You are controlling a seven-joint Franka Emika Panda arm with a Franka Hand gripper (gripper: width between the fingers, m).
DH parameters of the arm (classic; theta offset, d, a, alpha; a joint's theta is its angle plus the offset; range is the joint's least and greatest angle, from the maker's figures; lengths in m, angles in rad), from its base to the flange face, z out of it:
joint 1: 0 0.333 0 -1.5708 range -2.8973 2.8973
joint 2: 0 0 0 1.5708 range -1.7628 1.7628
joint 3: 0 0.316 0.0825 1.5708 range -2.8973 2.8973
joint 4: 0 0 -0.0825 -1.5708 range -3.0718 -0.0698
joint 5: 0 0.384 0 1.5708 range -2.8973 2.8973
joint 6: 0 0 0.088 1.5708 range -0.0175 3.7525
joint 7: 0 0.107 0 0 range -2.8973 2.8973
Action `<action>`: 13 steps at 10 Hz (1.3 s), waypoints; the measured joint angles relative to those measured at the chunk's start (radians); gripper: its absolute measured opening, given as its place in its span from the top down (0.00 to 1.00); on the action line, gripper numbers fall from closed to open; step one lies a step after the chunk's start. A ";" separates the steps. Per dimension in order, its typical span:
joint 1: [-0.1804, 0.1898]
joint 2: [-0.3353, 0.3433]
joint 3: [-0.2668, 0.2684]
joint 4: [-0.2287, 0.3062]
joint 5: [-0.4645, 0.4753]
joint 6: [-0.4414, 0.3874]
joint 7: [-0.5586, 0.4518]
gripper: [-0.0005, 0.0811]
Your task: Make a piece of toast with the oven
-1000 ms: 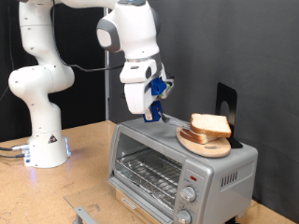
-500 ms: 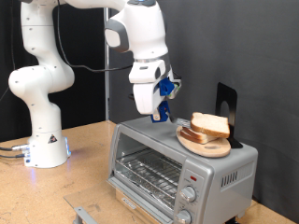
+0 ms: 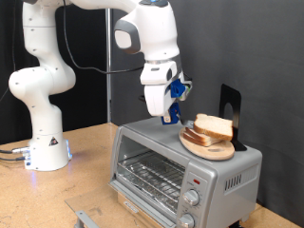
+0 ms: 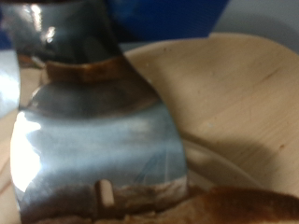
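Above the oven (image 3: 180, 171), the tool (image 3: 171, 116) (grip state unclear) hangs beside the piece of toast (image 3: 215, 124).

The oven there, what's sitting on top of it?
On the oven sits a round wooden plate carrying bread: the piece of toast on top, another slice mostly covered beneath it. The gripper hovers beside them. A dark object stands behind; its base is hidden.
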 joint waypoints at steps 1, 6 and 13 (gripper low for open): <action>0.000 0.008 0.002 0.008 0.000 0.000 0.005 0.60; -0.003 0.013 0.005 -0.015 0.116 0.116 -0.096 0.60; -0.024 -0.120 -0.052 -0.147 0.249 0.126 -0.291 0.60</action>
